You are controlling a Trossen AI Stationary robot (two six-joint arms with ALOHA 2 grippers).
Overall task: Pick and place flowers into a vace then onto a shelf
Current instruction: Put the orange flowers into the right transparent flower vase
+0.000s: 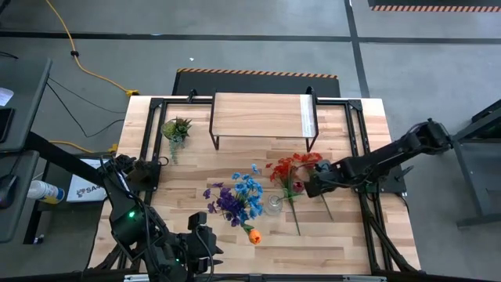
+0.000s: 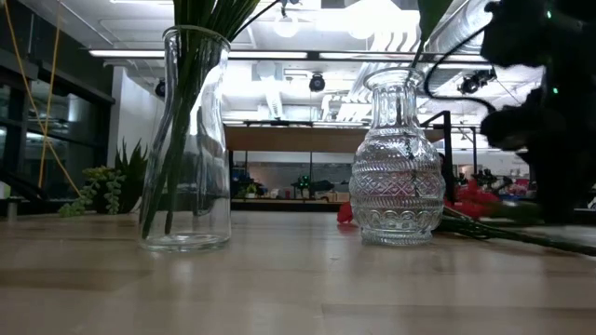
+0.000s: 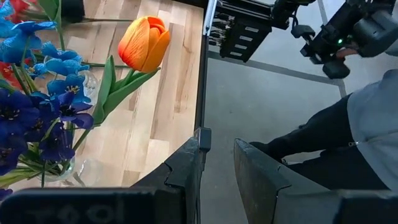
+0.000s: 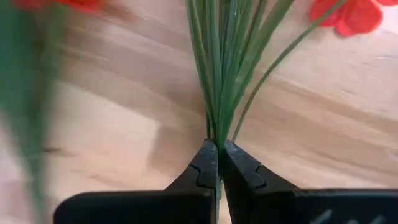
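Red flowers (image 4: 224, 68): stems pinched in right claw (image 4: 219, 163); blooms cut off.

Low view: the flowers' (image 2: 191, 102) blooms are cut off at twelve o'clock, only stems show. A dark arm (image 2: 549, 102) at three o'clock hides the red flowers (image 2: 480, 203) behind. Right wrist view: a green blur (image 4: 28, 99) at nine o'clock, unidentifiable.
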